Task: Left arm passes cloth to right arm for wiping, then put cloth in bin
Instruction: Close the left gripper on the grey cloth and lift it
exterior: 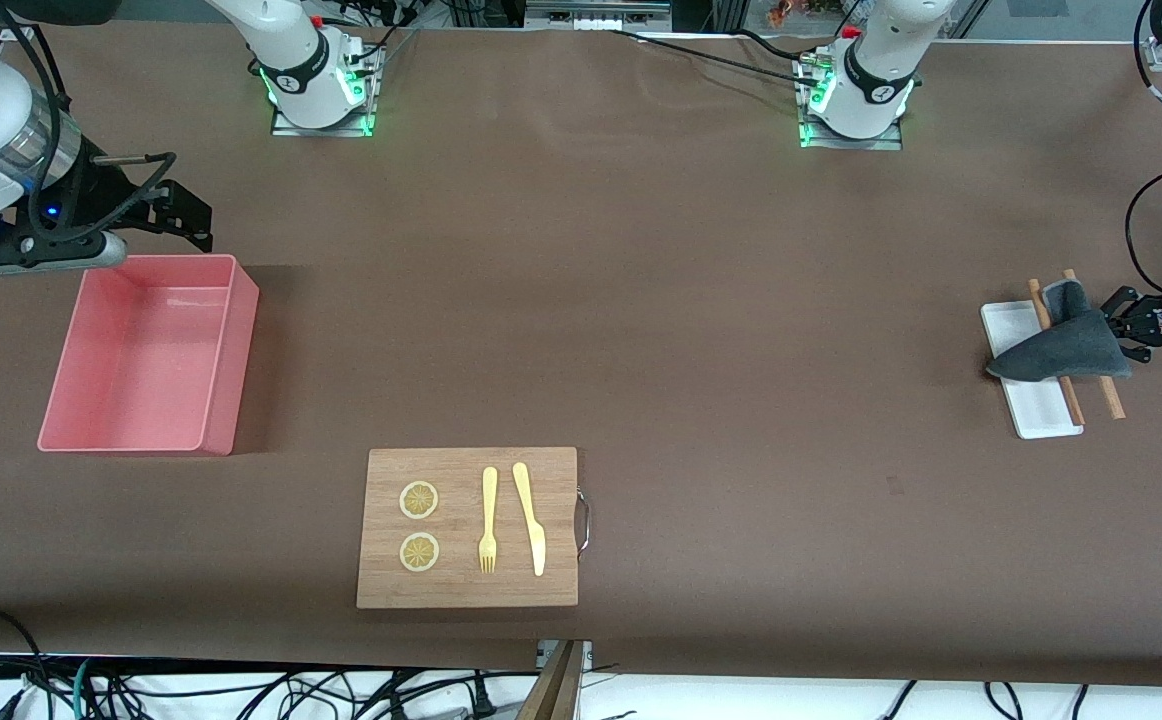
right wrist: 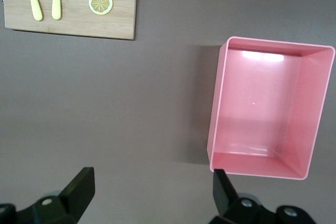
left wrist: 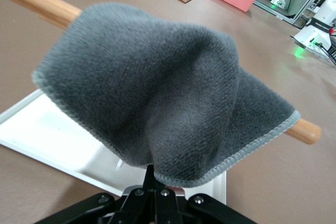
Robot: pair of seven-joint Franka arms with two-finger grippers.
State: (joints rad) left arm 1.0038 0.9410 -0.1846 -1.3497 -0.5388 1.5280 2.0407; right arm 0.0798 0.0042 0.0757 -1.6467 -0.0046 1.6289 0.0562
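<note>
One corner of the limp, light charcoal cloth point(exterior: 1063, 346) at right of frame is pinched by the left end effector point(exterior: 1126, 325), so it drapes and folds, while the right end effector point(exterior: 181, 215) waits spread wide at upper left.

Quick headcount on the worktop point(exterior: 641, 300)

One cloth point(exterior: 1066, 345), one bin point(exterior: 231, 350), one tray point(exterior: 1036, 405), two sticks point(exterior: 1106, 395), one board point(exterior: 461, 470), fork point(exterior: 488, 520), knife point(exterior: 531, 515), two lemon slices point(exterior: 419, 500).

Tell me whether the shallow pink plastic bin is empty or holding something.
Empty: the shallow pink plastic bin shows only bare floor and walls in the right wrist view.
</note>
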